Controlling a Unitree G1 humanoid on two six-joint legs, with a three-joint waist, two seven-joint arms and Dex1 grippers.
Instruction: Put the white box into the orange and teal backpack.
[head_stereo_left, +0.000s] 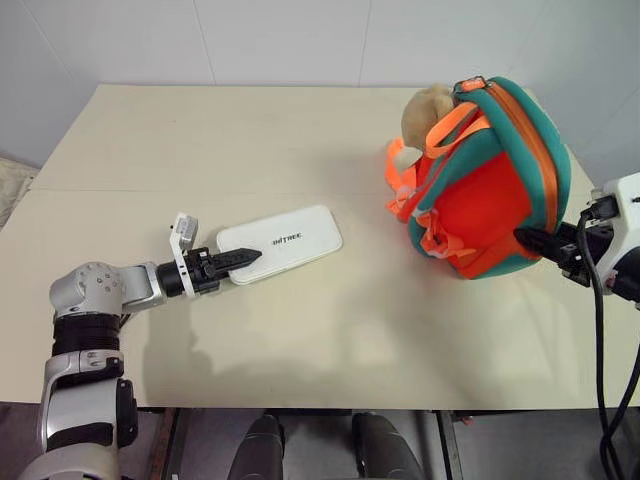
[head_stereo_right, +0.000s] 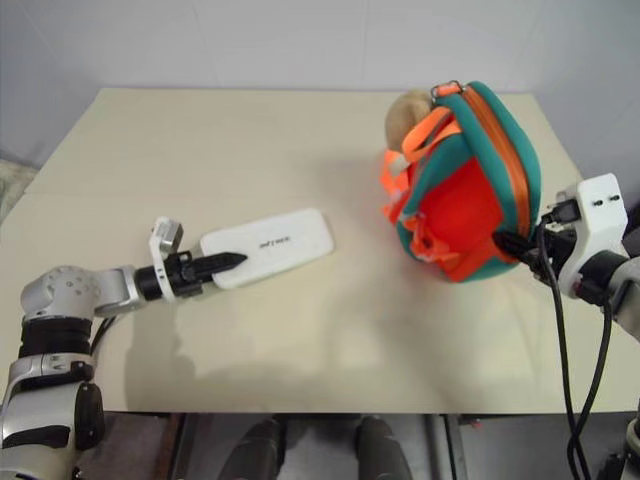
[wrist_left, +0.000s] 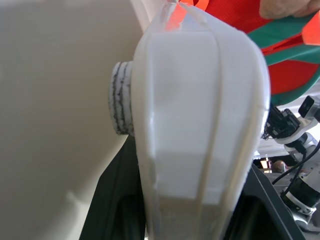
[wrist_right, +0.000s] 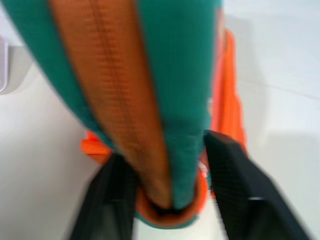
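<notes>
Tabletop (head_stereo_left: 200, 140) in pale beige carries a flat white rectangular box (head_stereo_left: 290, 240) with rounded corners, lying left of centre. Left hand (head_stereo_left: 235, 262) has its black fingers closed on the box's near end. Well apart to the right stands the small orange and teal backpack (head_stereo_left: 490, 190), its zip apparently closed. Right hand (wrist_right: 165, 185) sits at the backpack's lower edge, fingers spread either side of the zipped seam. Box not yet inside; opening and inserting remain

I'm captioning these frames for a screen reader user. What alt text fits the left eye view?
The left hand grips the near end of the white box lying flat on a beige table. At right stands the orange and teal backpack, the right hand at its lower edge.
</notes>
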